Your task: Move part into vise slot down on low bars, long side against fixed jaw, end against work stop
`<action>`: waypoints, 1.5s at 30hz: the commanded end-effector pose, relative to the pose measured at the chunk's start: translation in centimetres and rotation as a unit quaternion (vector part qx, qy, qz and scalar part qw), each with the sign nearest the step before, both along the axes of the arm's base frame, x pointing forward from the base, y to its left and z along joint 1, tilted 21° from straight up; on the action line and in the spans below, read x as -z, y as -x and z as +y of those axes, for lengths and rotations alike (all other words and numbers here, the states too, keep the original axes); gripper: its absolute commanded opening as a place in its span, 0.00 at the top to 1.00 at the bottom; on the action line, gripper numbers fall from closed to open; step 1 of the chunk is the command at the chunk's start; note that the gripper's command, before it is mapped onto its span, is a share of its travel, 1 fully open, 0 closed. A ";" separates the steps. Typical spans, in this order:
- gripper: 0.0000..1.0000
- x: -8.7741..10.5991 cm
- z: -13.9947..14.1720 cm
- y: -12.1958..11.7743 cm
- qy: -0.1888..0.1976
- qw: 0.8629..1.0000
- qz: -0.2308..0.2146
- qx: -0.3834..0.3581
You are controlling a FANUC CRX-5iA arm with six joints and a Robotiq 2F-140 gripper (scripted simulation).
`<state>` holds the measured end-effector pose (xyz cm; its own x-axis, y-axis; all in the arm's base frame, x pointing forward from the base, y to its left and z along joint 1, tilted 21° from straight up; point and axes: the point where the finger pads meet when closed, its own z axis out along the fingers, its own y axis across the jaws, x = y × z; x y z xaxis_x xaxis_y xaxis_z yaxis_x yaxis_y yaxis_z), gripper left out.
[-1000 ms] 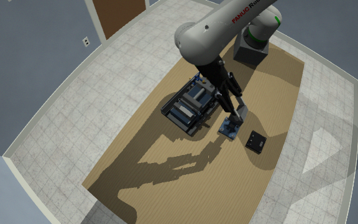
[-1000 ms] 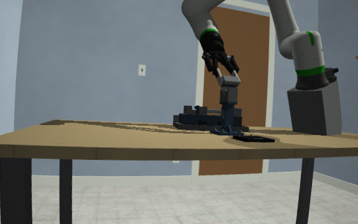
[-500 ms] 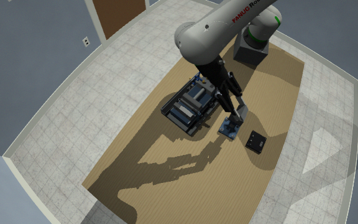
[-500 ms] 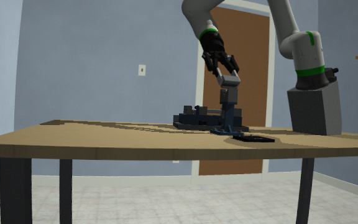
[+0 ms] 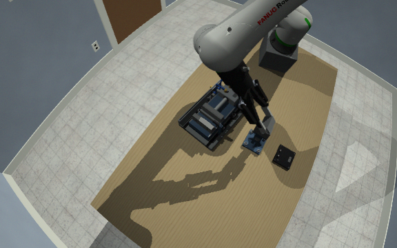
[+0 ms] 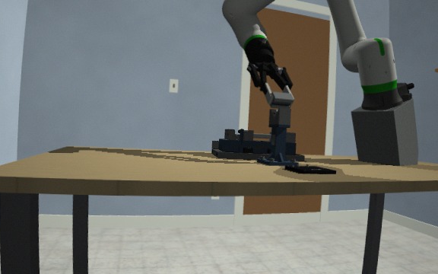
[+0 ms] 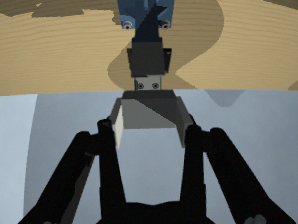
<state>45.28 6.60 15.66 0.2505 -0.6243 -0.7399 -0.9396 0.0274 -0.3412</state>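
My gripper (image 6: 280, 95) is shut on the part (image 6: 280, 99), a light grey block, which also shows between the fingers in the wrist view (image 7: 149, 113). I hold it directly over the V-block (image 6: 279, 117), a dark grey head on a blue post with a blue base plate (image 7: 145, 4). The part's underside is right at the V-block's top; I cannot tell whether they touch. The black infeed plate (image 5: 284, 157) lies flat to the right of the V-block with nothing on it. The vise (image 5: 208, 117) stands to the left, its jaws open. The part's slot is not visible.
The robot's grey base pedestal (image 6: 384, 131) stands at the back right of the wooden table. The arm (image 5: 240, 38) reaches over the vise's far end. A door is behind the table.
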 end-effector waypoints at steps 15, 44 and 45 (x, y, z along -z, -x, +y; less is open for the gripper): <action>1.00 0.0 0.0 0.0 0.000 1.000 0.000 0.000; 1.00 -0.1 0.1 0.0 0.024 1.000 0.001 0.009; 1.00 -0.1 0.1 0.0 0.027 1.000 0.001 0.010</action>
